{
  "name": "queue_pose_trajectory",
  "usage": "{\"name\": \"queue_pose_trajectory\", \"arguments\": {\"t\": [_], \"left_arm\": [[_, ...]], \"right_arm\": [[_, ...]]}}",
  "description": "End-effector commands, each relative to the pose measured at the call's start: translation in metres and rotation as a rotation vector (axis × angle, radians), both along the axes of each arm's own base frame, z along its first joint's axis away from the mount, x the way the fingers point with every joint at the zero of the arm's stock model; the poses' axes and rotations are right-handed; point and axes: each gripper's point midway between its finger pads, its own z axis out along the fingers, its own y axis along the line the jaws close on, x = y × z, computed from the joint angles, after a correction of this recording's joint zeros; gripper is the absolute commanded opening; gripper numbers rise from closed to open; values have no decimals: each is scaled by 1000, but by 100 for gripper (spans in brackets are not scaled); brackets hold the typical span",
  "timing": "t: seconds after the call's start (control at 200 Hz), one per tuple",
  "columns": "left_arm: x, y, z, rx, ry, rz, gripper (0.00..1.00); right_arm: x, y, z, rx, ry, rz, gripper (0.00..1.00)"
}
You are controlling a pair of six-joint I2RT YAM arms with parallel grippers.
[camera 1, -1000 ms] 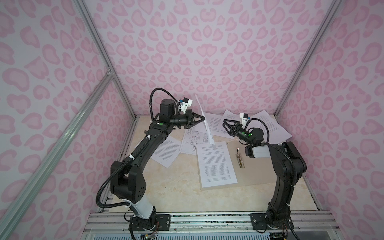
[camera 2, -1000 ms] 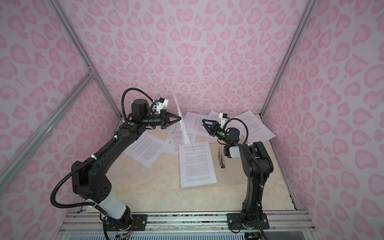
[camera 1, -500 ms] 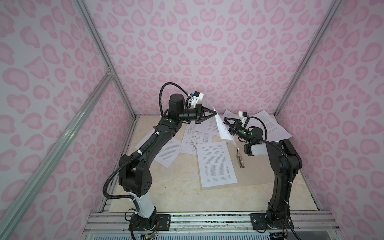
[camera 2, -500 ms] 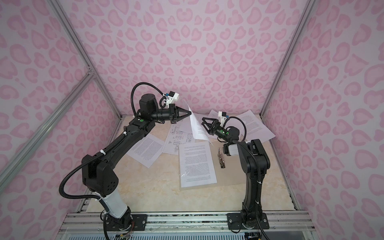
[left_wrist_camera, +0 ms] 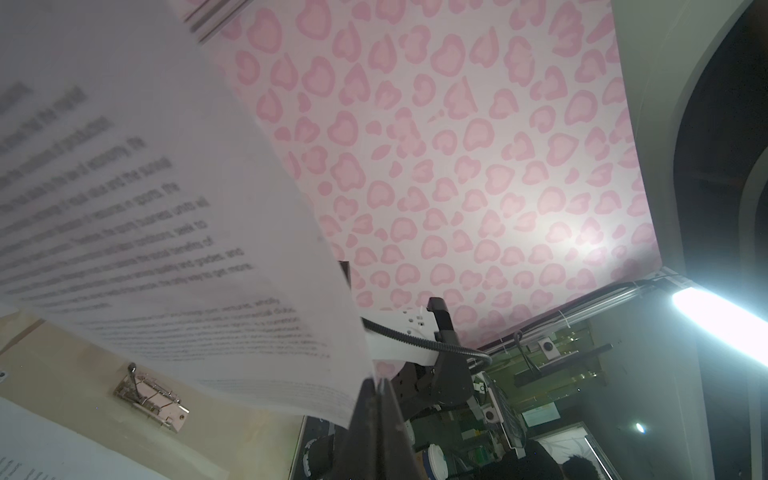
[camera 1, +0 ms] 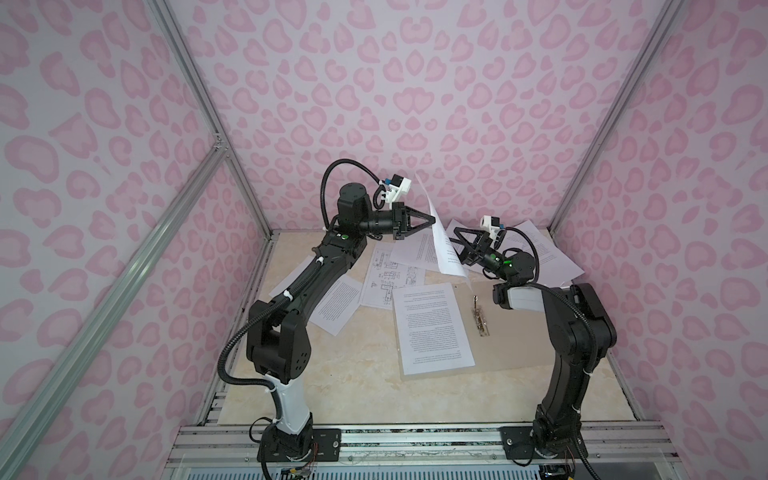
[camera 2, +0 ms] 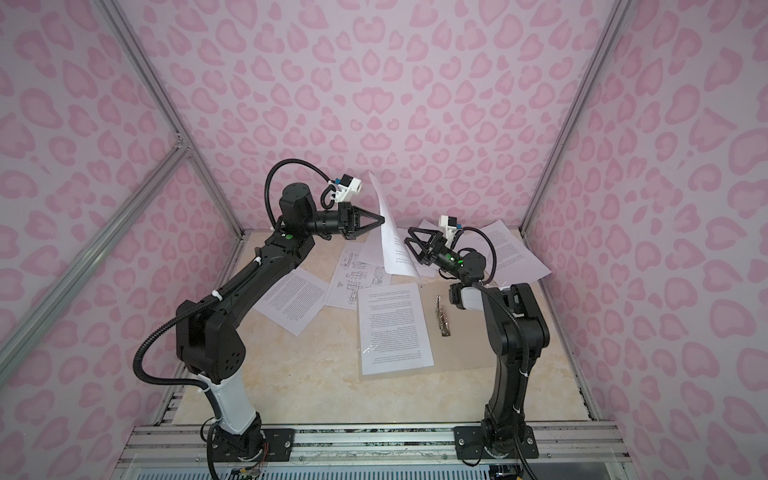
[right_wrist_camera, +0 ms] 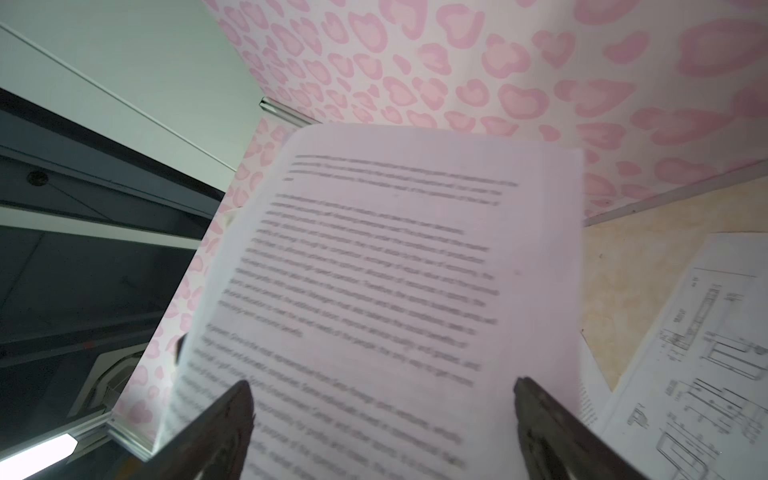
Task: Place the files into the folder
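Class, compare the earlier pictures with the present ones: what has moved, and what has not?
The left gripper, shut on a printed sheet, carried it rightward and slightly up, toward the open right gripper, which barely moved. The folder, the page lying on it and the scattered sheets stayed put.

Held sheet [right_wrist_camera: 374, 291]: print blurred, lower edge cut off. Folder [camera 1: 513, 338]: one half hidden under a printed sheet [camera 1: 432, 328].
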Motion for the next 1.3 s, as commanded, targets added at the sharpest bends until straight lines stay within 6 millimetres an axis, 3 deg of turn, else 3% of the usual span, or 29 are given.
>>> {"name": "queue_pose_trajectory", "arguments": {"t": [0.0,0.145,0.27,0.47,0.63,0.91,1.03,1.14,1.295], "left_arm": [[1,7,-2,-20,-54,-23,4],[2,16,-9,-19,-40,-12,4],[-5,18,-3,-24,-60,-14,4],[-19,8,27,-69,-121,-56,4],[-20,1,35,-84,-152,-77,4],[-8,-11,47,-131,-209,-113,4],[1,-14,32,-119,-212,-135,4],[15,-13,1,-92,-182,-153,4],[39,6,-38,-72,-96,-103,4]], "right_arm": [[-10,1,9,11,-8,34,96],[-11,-3,1,11,26,35,93],[-9,-1,-15,3,59,38,92],[7,1,-57,2,157,17,97],[10,6,-45,6,123,29,97],[20,-6,-41,51,164,4,97],[21,-11,-32,66,162,-3,97],[19,-15,-21,80,153,-7,97],[15,-19,-12,85,139,-11,96]]}}
